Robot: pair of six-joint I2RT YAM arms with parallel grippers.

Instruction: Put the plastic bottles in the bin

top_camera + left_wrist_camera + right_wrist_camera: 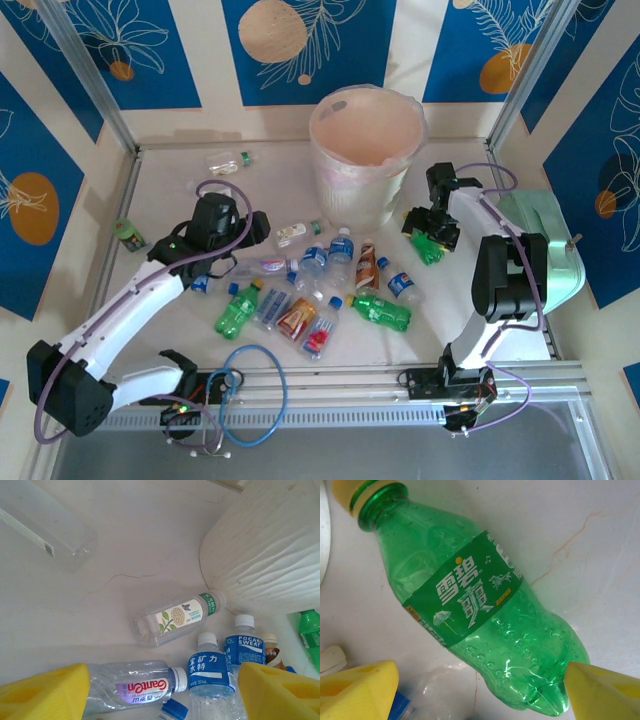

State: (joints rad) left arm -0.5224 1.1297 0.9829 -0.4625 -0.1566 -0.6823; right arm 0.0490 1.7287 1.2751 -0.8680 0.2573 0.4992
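Green 雪碧 bottle [480, 615], Pocari Sweat bottle [244, 649], Ganten bottle [134, 685]

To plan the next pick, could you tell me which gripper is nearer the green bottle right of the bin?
Right. The right gripper is over the green bottle, fingers open either side; the left gripper is over the bottle pile.

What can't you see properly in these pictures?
- Left wrist view: the clear bottle runs off the top-left edge, so one end is missing.
- Left wrist view: the brown bottle sits mostly behind the Pocari Sweat bottle and the left gripper's finger.
- Right wrist view: the green Sprite bottle has its base partly behind the right gripper's finger, and the top edge cuts its cap.
- Top view: labels in the bottle pile are too small to read.
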